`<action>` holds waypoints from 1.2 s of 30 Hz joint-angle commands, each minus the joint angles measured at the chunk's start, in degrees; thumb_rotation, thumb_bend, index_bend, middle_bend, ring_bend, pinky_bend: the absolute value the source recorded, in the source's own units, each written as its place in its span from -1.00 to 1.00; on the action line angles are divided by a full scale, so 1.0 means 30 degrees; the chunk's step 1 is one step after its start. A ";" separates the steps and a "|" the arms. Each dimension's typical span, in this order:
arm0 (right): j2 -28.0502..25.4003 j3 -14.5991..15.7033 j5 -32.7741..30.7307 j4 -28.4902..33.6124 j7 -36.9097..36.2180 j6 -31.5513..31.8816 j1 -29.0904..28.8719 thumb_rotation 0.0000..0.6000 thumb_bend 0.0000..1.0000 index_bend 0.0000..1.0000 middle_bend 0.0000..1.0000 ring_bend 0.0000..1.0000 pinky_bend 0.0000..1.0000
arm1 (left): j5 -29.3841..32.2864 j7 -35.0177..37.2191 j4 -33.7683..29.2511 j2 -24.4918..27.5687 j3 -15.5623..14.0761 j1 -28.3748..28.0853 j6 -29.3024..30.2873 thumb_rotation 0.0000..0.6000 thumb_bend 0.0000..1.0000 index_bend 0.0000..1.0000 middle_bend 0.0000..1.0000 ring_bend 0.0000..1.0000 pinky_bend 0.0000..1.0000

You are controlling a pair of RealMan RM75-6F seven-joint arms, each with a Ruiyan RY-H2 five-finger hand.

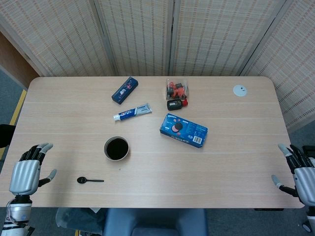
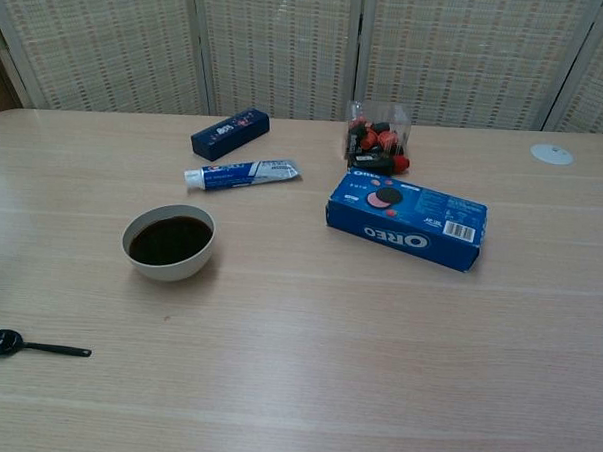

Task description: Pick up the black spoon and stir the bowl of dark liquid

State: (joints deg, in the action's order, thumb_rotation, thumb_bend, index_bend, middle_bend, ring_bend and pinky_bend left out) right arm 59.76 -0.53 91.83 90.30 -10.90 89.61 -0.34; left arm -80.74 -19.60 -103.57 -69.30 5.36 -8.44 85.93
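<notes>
We see the black spoon lying flat on the bench near its front edge, bowl end to the left, just below and left of the bowl of dark liquid. Our left hand hovers over the bench's left front corner with its fingers apart, holding nothing; the right hand hovers over the right front corner, fingers likewise spread (only partly in frame). Behind the bowl lie a toothpaste tube and an Oreo box
</notes>
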 commanded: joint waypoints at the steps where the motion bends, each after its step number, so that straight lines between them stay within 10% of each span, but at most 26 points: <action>1: 0.0021 -0.0009 -0.0028 -0.0037 -0.0029 0.0036 0.0028 1.00 -0.47 -0.94 -0.69 -0.89 -0.71 | -0.0026 0.0007 -0.0005 -0.0002 0.0008 -0.0014 -0.0004 1.00 -0.57 -0.62 -0.60 -0.66 -0.49; 25: -0.0017 -0.0364 -0.0148 -0.0050 -0.0119 0.0108 -0.0180 1.00 -0.47 -0.94 -0.69 -0.89 -0.71 | -0.0698 0.0684 0.0634 -0.0024 0.0134 -0.0304 -0.0079 1.00 -0.57 -0.56 -0.60 -0.55 -0.48; 36: -0.0098 -0.0445 -0.0035 0.0097 -0.0013 0.0118 -0.0305 1.00 -0.47 -0.94 -0.69 -0.89 -0.71 | -0.2216 -0.0741 0.1174 -0.0103 -0.0257 -0.1591 -0.1622 1.00 -0.57 -0.38 0.47 0.40 0.65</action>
State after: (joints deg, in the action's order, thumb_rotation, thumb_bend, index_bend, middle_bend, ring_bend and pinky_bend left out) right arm 59.46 -1.87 91.70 90.58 -10.95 89.97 -1.24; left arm -86.76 -21.11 -100.42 -69.50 4.81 -12.56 81.76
